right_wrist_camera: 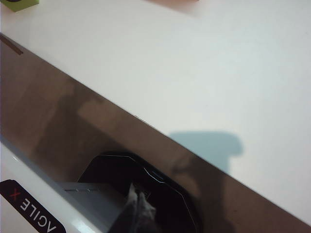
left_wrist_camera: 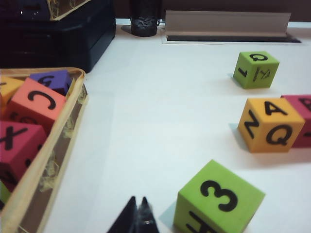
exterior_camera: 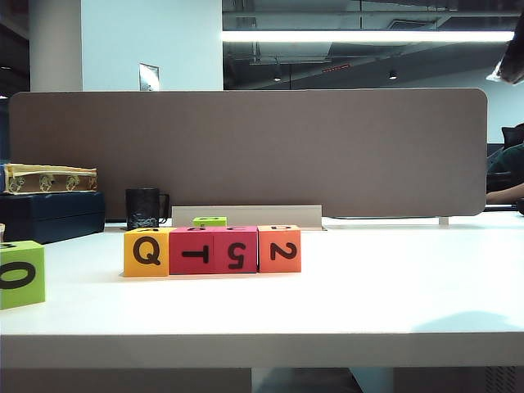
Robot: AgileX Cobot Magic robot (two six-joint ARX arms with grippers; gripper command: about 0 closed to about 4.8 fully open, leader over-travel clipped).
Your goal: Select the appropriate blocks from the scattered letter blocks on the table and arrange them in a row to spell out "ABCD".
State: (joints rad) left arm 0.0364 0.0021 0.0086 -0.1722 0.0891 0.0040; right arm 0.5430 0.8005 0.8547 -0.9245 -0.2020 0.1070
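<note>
Four blocks stand touching in a row on the table point(exterior_camera: 385, 286): yellow Q point(exterior_camera: 146, 252), magenta-red T point(exterior_camera: 191, 250), magenta-red 5 point(exterior_camera: 236, 250) and orange 2 point(exterior_camera: 279, 249). In the left wrist view the yellow block point(left_wrist_camera: 271, 125) shows A on top, with a magenta-red one point(left_wrist_camera: 301, 114) beside it. My left gripper point(left_wrist_camera: 137, 201) is almost shut, low over the table next to a lime-green cube marked 3 point(left_wrist_camera: 218, 199). My right gripper point(right_wrist_camera: 137, 194) is shut and empty, off the table's edge over the robot's dark base. Only the right gripper shows in the exterior view.
A lime-green cube marked 0 point(exterior_camera: 20, 274) sits at the front left. A smaller lime-green cube point(exterior_camera: 210, 221) lies behind the row. A patterned tray point(left_wrist_camera: 46, 155) holds several spare blocks. A black mug point(exterior_camera: 143, 208) and a dark case point(exterior_camera: 49, 214) stand by the divider panel point(exterior_camera: 246, 147).
</note>
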